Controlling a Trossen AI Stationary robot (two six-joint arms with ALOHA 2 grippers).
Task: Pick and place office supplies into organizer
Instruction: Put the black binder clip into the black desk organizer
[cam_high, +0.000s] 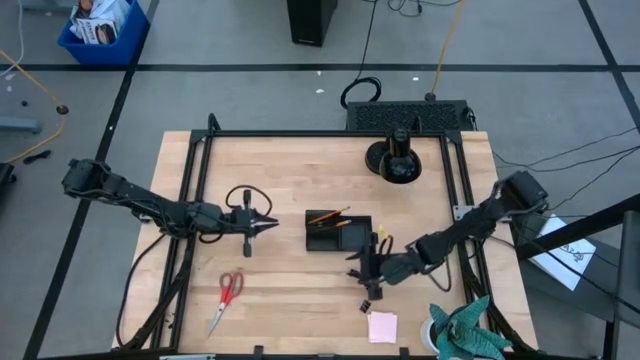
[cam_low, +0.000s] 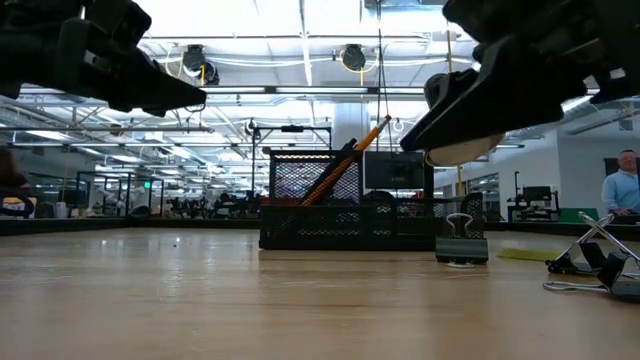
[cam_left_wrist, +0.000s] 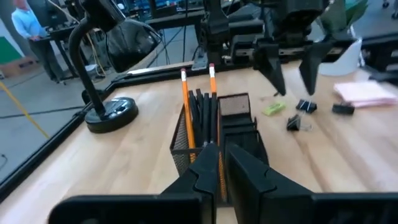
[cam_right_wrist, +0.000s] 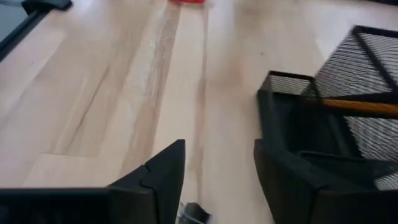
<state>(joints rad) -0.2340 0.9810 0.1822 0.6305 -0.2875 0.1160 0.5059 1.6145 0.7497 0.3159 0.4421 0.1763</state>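
Scissors (cam_high: 227, 296) lie near the front left of the bench (cam_high: 280, 190), red handles toward the middle and blades running down-left; I only see them whole from above. On my low view both hands are cut off at the top edge, so I judge them from the other cameras. My right hand (cam_high: 368, 270) hovers just in front of the organizer's front right corner, fingers spread apart with nothing between them; a binder clip (cam_high: 366, 305) sits on the bench just in front of it and another is barely visible under the fingers in the right wrist view. My left hand (cam_high: 268, 226) hangs well left of the organizer, pointing at it, fingers together and empty. Two orange pencils (cam_left_wrist: 198, 106) lean in the organizer, tips angled up toward the back right. Pink sticky notes (cam_high: 382, 326) lie near the front edge
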